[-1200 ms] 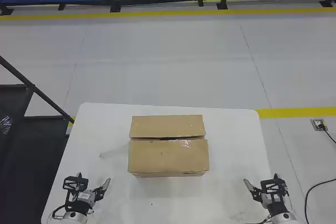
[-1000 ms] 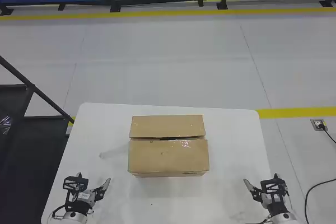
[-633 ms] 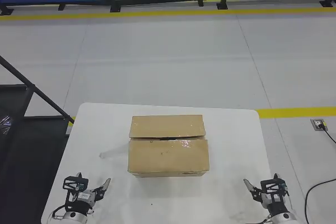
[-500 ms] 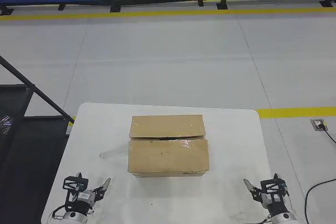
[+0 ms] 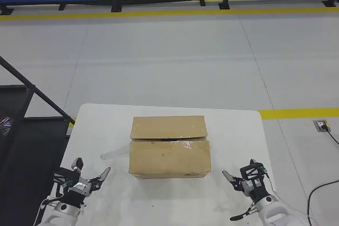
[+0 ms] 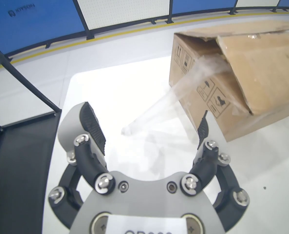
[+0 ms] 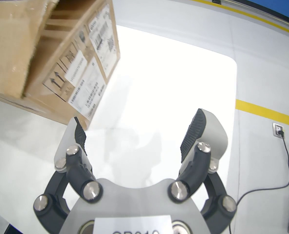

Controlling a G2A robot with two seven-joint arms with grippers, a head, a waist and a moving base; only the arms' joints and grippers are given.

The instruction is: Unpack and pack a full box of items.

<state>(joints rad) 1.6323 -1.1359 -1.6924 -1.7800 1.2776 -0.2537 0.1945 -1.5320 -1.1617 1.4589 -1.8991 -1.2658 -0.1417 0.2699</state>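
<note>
A brown cardboard box (image 5: 169, 147) stands in the middle of the white table (image 5: 101, 130), its top flaps folded over with a narrow gap between them. A piece of clear plastic film hangs out of the box's left end down to the table. My left gripper (image 5: 82, 179) is open near the table's front left corner, short of the box. My right gripper (image 5: 244, 176) is open near the front right, beside the box (image 7: 49, 49) corner. In the wrist views the left gripper (image 6: 146, 122) and the right gripper (image 7: 137, 127) hold nothing.
A black stand (image 5: 22, 79) with a slanted bar sits off the table's left side. A power cord (image 5: 327, 186) and floor socket (image 5: 322, 125) lie on the floor to the right. Bare table surrounds the box on all sides.
The right gripper has moved forward and inward from the table's front edge toward the box; the left gripper has mainly risen. The box has not moved.
</note>
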